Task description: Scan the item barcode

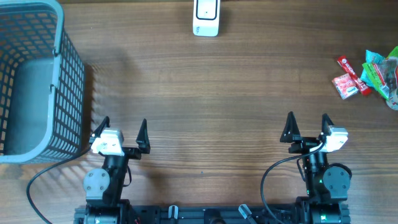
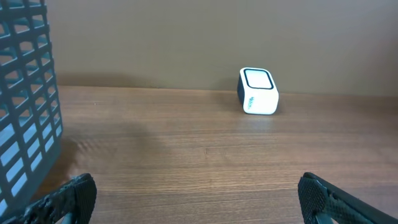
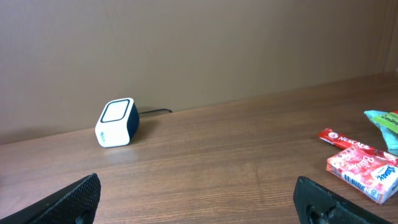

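Snack packets [image 1: 367, 76] lie in a small cluster at the far right edge of the bench [image 1: 199, 93], well apart from both arms. The overhead view shows a pink packet [image 1: 346, 85], a red stick [image 1: 353, 70] and a green wrapper [image 1: 382, 74] overlapping.

The right wrist view catches the pink packet [image 3: 364, 171] and the red stick [image 3: 345, 140], whose lettering reads Nescafe. The left wrist view shows none of them.

The white scanner [image 1: 206, 17] stands at the far middle edge. Only the right wrist view shows a dark cable [image 3: 152, 112] behind it.

The grey basket [image 1: 62, 37] fills the left side and appears also in the left wrist view.

Left pincer [image 1: 124, 121] and right pincer [image 1: 307, 116] are both released, fingers spread wide, grasping nothing.
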You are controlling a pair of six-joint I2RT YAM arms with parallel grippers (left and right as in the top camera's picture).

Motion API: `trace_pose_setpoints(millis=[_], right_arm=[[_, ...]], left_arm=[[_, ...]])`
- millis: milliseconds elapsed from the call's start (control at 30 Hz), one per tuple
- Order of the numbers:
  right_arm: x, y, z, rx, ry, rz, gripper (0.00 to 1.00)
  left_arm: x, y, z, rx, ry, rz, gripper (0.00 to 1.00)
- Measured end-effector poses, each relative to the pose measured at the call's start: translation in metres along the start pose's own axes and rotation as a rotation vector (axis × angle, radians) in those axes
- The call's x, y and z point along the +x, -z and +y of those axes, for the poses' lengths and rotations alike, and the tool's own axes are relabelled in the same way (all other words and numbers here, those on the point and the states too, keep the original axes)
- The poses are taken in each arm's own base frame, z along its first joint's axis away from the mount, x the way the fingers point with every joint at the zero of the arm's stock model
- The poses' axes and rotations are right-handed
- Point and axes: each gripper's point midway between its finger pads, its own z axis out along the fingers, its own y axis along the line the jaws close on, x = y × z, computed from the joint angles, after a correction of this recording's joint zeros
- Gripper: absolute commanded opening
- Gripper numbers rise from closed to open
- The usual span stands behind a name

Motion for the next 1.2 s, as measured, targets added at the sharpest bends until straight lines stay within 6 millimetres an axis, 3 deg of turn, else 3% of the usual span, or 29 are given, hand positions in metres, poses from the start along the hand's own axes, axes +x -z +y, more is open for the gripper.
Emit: trace_pose_setpoints(millis=[1200], right_arm=[[0.0, 0.0, 0.0, 0.0, 0.0, 0.0, 1.0]], left_arm=[[0.0001, 0.0, -0.0008, 0.005, -0.018, 0.0, 1.0]])
